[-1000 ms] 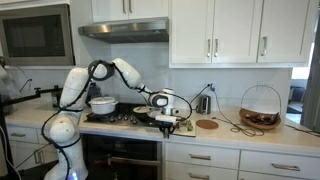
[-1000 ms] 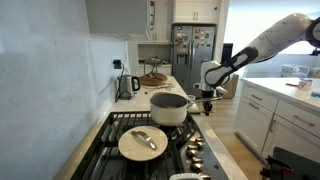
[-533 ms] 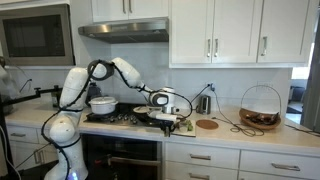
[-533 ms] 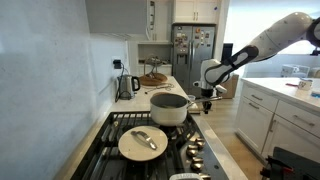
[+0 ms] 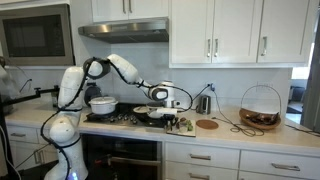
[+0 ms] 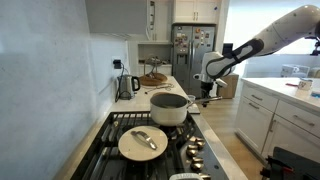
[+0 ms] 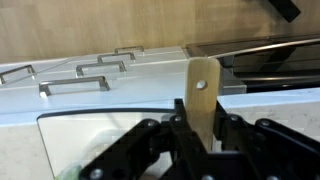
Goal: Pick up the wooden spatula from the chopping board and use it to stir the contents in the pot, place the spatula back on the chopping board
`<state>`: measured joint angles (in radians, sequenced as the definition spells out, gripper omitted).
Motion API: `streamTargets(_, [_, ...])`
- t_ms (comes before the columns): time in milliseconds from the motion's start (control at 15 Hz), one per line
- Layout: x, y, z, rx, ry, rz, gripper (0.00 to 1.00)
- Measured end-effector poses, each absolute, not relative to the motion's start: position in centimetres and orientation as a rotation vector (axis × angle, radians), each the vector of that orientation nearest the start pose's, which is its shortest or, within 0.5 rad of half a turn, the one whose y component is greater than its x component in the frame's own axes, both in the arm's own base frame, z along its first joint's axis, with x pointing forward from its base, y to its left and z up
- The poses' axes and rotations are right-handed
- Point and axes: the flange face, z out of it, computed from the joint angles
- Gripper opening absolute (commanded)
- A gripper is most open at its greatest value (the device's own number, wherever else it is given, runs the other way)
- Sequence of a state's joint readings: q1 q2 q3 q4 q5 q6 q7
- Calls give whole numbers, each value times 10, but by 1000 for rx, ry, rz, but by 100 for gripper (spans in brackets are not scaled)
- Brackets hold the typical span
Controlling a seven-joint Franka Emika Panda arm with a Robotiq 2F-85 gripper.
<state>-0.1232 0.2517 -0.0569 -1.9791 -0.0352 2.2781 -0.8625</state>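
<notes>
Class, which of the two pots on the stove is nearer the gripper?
The deep white pot with the dark grey inside, just beside the gripper; the other white pot stands farther off.

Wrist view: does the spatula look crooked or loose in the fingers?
Nothing stands out. The wooden spatula stands straight between the fingers, clamped from both sides, its holed handle end pointing up in the view. No crack or spill shows.

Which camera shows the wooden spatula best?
The wrist view: the wooden spatula runs up the middle of the picture, clamped in the shut gripper, with a hole near its end. In both exterior views it is too small to make out.
</notes>
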Motion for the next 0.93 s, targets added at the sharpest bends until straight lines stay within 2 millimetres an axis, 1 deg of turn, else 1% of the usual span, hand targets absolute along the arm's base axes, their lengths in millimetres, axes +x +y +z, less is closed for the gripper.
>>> streamTargets(733, [594, -112, 390, -3043, -1122, -130, 7])
streamTargets(933, [592, -114, 406, -3063, -1148, -154, 7])
